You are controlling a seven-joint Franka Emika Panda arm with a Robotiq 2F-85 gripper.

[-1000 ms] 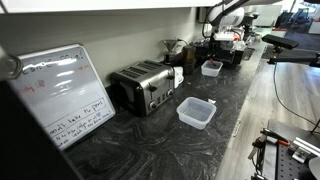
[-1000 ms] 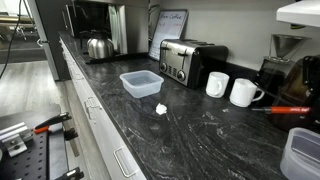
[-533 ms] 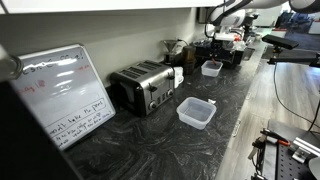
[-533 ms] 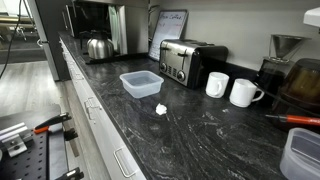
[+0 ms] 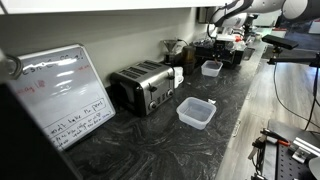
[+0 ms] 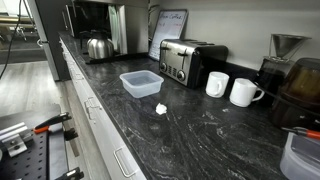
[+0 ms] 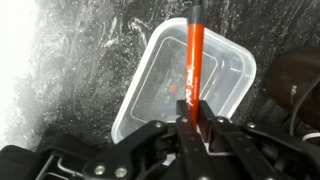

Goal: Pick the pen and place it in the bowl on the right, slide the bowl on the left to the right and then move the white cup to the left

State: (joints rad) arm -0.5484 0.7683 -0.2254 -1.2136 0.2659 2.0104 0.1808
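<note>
In the wrist view my gripper is shut on a red pen, which points forward over a clear plastic bowl just below it. In an exterior view the pen's tip shows just above this bowl at the right edge; the gripper is out of frame there. The other clear bowl sits at the left, also visible in an exterior view. Two white cups stand between the bowls, next to the toaster.
A silver toaster, a whiteboard, a kettle and a coffee machine line the back wall. A small white scrap lies on the dark counter. The counter's front edge runs alongside.
The pen has moved down and to the right in the exterior view, still over the right-hand bowl. Nothing else has moved.
</note>
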